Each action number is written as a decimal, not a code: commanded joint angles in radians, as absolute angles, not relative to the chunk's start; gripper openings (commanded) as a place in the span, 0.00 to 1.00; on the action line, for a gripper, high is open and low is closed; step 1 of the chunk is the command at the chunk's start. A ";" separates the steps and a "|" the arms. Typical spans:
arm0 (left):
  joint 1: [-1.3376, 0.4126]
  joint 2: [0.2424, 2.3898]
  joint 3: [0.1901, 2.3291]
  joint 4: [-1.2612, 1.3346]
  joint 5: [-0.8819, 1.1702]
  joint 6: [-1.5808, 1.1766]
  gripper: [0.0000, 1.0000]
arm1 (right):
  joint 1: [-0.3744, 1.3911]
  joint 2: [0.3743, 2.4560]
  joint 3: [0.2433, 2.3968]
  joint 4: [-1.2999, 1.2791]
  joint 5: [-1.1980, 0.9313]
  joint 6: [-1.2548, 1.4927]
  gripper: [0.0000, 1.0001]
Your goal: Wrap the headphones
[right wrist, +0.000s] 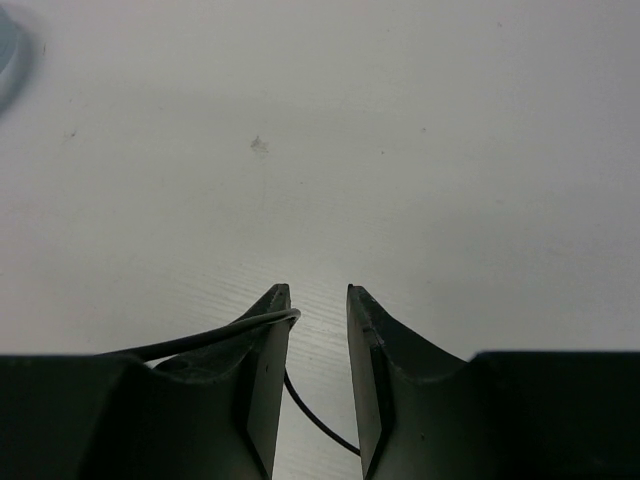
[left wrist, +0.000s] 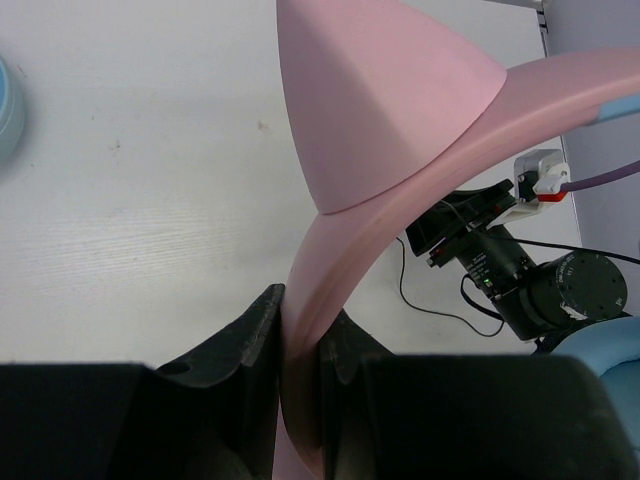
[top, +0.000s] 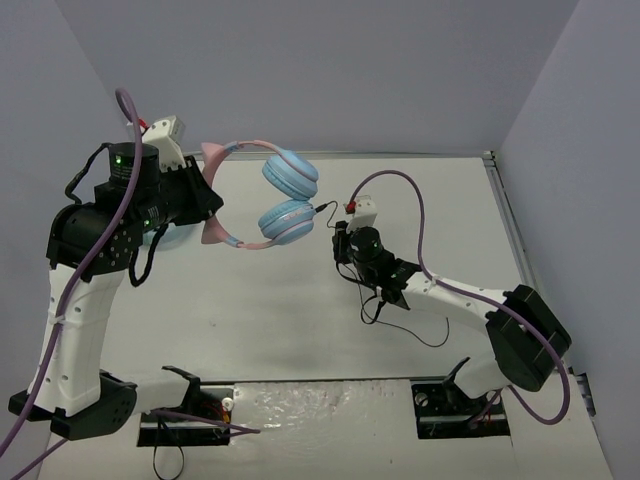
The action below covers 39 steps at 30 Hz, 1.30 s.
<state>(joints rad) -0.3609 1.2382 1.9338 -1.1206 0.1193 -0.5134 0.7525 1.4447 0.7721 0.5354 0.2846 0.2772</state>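
The headphones [top: 270, 200] hang in the air over the table's back left, with a pink cat-eared headband [left wrist: 420, 190] and two light blue ear cups [top: 288, 220]. My left gripper [top: 203, 203] is shut on the headband, which is pinched between its jaws in the left wrist view [left wrist: 300, 315]. The thin black cable [top: 430, 338] runs from the lower ear cup to my right gripper [top: 341, 240] and trails on the table. In the right wrist view the right gripper [right wrist: 318, 292] is open low over the table. The cable [right wrist: 200, 340] is draped over its left fingertip and passes between the jaws.
A light blue item [left wrist: 6, 100] lies on the table under the left arm, mostly hidden [top: 176, 236]. Walls close the table at the back and on both sides. The right arm [left wrist: 560, 290] stands close to the right of the headphones.
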 commanded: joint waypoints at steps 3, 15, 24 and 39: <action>-0.348 1.233 2.018 -1.009 0.161 -0.571 0.00 | 0.749 1.439 0.736 0.646 0.262 0.321 0.27; -0.338 1.241 2.027 -1.004 0.169 -0.572 0.00 | 0.762 1.442 0.678 0.666 0.250 0.343 0.27; -0.314 1.244 2.020 -0.996 0.181 -0.573 0.00 | 0.787 1.448 0.627 0.689 0.266 0.362 0.26; -0.254 1.243 1.942 -0.943 0.229 -0.586 0.00 | 0.842 1.453 0.618 0.669 0.325 0.370 0.08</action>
<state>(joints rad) -0.2723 1.2613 1.9398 -1.0767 0.1812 -0.5307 0.8199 1.4537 0.6121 0.6029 0.2692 0.3545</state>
